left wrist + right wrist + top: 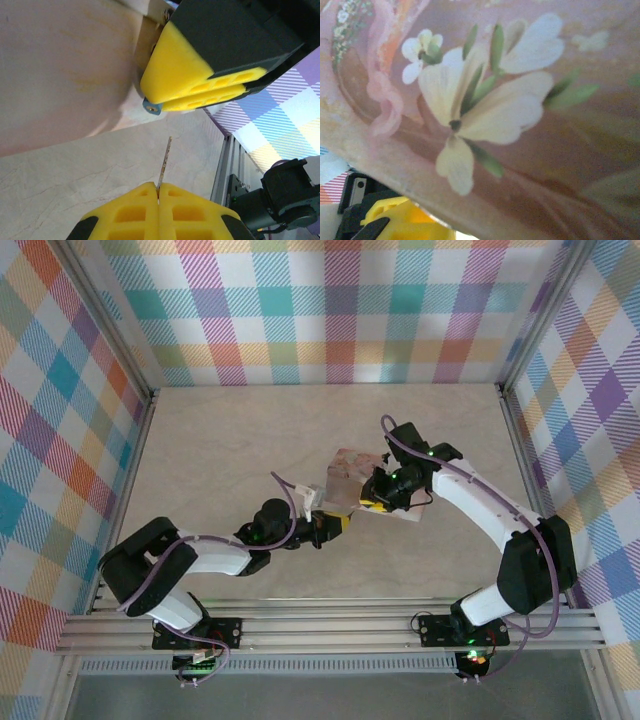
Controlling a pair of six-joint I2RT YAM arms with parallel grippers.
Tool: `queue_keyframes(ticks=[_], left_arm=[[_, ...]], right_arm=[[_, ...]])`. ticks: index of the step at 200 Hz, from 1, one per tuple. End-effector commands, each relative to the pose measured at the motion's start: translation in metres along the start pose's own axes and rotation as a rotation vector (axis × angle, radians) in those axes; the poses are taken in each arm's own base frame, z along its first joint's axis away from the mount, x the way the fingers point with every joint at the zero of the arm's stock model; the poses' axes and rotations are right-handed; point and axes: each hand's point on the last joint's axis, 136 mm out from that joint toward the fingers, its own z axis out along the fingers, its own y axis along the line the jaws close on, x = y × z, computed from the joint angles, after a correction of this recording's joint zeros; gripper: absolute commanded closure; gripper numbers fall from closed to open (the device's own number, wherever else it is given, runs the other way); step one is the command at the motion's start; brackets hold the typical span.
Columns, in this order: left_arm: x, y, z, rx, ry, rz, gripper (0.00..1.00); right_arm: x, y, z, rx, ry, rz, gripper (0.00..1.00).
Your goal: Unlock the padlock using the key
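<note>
Key is clamped in the closed left gripper, with its blade pointed up at the padlock and a gap left between them. The padlock's blue corner is pinched by the right gripper, just beside the pink flower-printed box, above the table.

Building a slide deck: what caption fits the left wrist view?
Left gripper holds the key pointing toward the blue padlock.
</note>
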Motion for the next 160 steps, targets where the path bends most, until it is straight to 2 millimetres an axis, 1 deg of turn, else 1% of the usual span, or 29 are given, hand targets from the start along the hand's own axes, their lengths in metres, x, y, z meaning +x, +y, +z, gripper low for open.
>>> queue_keyframes(ticks=[1, 44, 92, 118, 141, 160], left_arm=[[-0.01, -0.019, 0.012, 0.081, -0.011, 0.02, 1.0], [-0.01, -0.023, 0.025, 0.123, 0.018, -0.012, 1.0], [-0.011, -0.024, 0.031, 0.139, 0.023, -0.032, 1.0], [-0.008, -0.02, 0.032, 0.132, 0.029, -0.046, 1.0], [-0.001, -0.016, 0.029, 0.121, 0.03, -0.059, 1.0], [0.0, -0.014, 0.027, 0.12, 0.025, -0.067, 1.0]], right_arm=[[0.002, 0.016, -0.009, -0.06, 0.025, -0.032, 1.0], [0.003, 0.017, -0.011, -0.065, 0.027, -0.045, 1.0], [0.005, 0.016, -0.012, -0.067, 0.025, -0.057, 1.0], [0.005, 0.015, -0.011, -0.07, 0.025, -0.053, 1.0], [0.004, 0.015, -0.012, -0.073, 0.018, -0.062, 1.0], [0.004, 0.014, -0.011, -0.068, 0.016, -0.069, 1.0]])
